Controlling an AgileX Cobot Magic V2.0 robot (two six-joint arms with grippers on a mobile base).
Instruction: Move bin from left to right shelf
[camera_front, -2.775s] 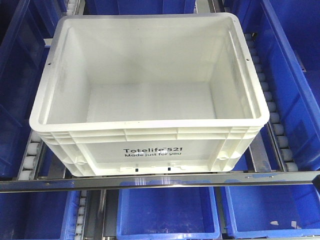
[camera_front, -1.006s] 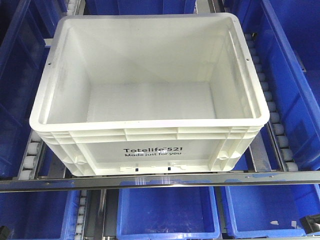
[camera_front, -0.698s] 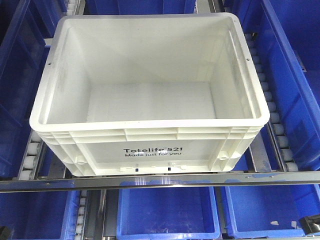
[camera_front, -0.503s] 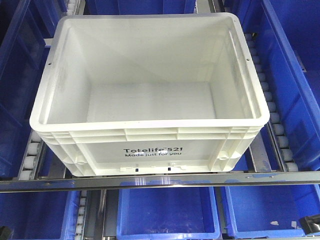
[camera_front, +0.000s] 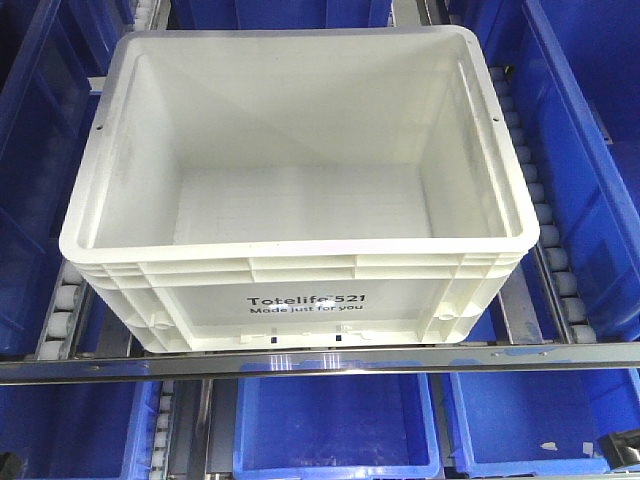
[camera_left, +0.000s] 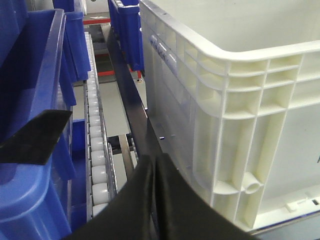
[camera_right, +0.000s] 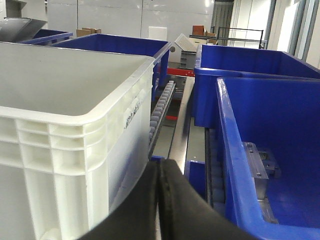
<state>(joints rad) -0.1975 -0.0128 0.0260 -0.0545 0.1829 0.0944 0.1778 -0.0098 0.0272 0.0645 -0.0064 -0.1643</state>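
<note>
The large white rectangular plastic bin (camera_front: 298, 190) fills the centre of the front view. Its long axis runs from left to right of the frame, and its printed front wall faces the lower edge. It stands upright and open, with a ribbed rim and nothing inside. It rests on rows of small white rollers (camera_front: 64, 310), just behind the grey metal front rail (camera_front: 320, 360). Blue plastic bins (camera_front: 335, 425) lie on both sides and below.

In the left wrist view the left gripper (camera_left: 154, 200) is clenched, its black fingers pressed together, near the bin's corner at lower centre. In the right wrist view the right gripper (camera_right: 160, 200) is also clenched, just beside the bin's other corner.
</note>
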